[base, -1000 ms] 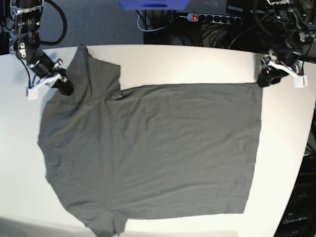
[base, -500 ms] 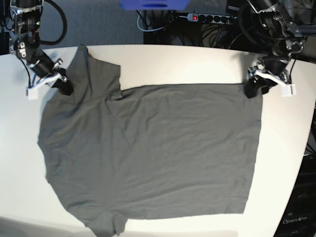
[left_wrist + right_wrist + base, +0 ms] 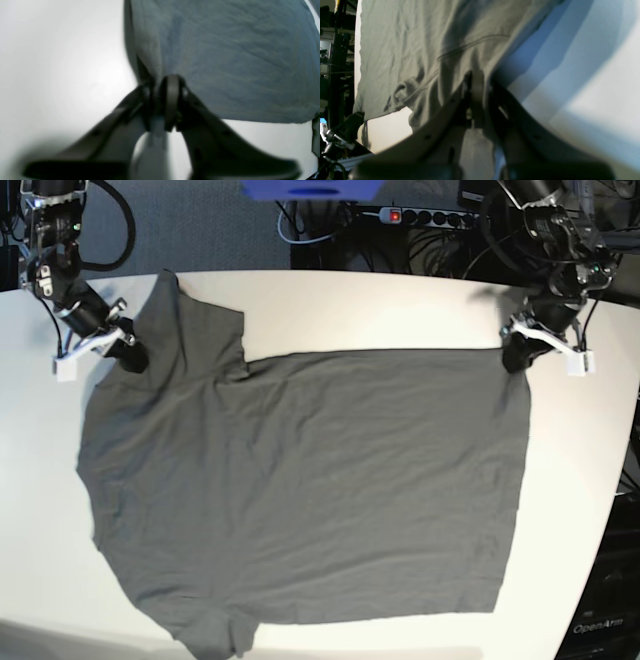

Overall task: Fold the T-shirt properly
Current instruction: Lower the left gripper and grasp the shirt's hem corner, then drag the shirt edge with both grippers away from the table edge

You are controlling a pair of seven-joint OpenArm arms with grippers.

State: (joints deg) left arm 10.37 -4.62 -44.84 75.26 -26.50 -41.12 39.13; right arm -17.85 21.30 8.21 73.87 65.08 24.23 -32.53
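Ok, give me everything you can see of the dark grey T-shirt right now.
The plain dark grey short-sleeved soft fabric T-shirt lies spread flat and lightly creased on the white table, sleeves toward the base view's left, hem toward its right. The left gripper is shut on the far hem corner, bunching cloth there. The right gripper is shut on the far shoulder by the sleeve. No label shows.

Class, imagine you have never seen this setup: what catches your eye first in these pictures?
A big dark grey T-shirt spread flat over a white table. Then the two grippers: the left gripper pinches its far hem corner, and the right gripper pinches the shoulder by the sleeve.
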